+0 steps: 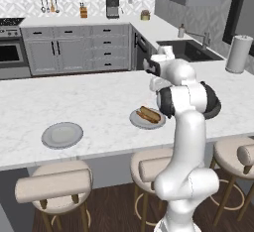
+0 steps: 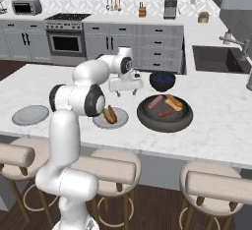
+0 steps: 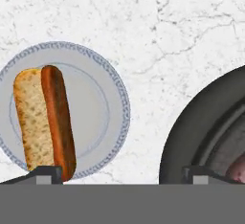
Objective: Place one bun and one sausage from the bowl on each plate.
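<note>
On the near plate point(image 3: 103, 108) a golden-brown bun point(image 3: 31, 117) lies; this plate point(image 2: 120, 120) also shows in the right base view. My gripper point(image 3: 123, 175) hangs open and empty over the marble between that plate and the wide dark bowl point(image 3: 201, 127). From the right, the gripper point(image 2: 126, 92) points down just behind the plate. The bowl point(image 2: 147, 118) holds a bun point(image 2: 173, 101) and two reddish sausages point(image 2: 155, 101). A second plate point(image 1: 62, 135) lies bare at the counter's left.
A smaller navy bowl point(image 2: 162, 80) stands behind the wide one. Stools point(image 1: 54, 184) line the near counter edge. A sink point(image 1: 191, 50) and a paper towel roll point(image 1: 238, 53) are at the far right. My arm hides the wide bowl in the left base view.
</note>
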You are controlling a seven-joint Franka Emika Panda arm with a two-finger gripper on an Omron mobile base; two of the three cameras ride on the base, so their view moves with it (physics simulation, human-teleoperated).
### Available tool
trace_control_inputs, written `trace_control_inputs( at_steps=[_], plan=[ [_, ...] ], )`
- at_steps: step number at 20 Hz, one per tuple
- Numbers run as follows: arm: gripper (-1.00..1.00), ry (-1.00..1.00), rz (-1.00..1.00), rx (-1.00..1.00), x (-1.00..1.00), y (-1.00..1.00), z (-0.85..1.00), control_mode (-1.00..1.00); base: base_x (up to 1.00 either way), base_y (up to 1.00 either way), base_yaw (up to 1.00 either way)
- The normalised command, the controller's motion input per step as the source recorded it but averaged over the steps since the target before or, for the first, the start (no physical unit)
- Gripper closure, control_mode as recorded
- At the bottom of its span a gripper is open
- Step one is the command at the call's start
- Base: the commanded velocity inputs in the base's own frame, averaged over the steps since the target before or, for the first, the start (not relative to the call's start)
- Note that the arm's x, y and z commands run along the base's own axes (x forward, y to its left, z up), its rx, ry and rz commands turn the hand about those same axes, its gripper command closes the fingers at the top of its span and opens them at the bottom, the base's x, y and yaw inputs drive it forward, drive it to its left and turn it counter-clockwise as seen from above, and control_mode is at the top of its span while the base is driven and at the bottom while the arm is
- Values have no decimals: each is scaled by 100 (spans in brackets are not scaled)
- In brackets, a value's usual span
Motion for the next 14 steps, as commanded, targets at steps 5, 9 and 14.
trace_control_inputs(
  at_steps=[5, 9, 14],
  plan=[
    [-100, 16, -34, 0, 34, -93, -1, -100, 0, 0, 0],
    [-100, 7, -21, 10, 14, -67, -34, -100, 0, 0, 0],
    [-100, -8, -8, 11, -16, -23, -68, -100, 0, 0, 0]
  ],
)
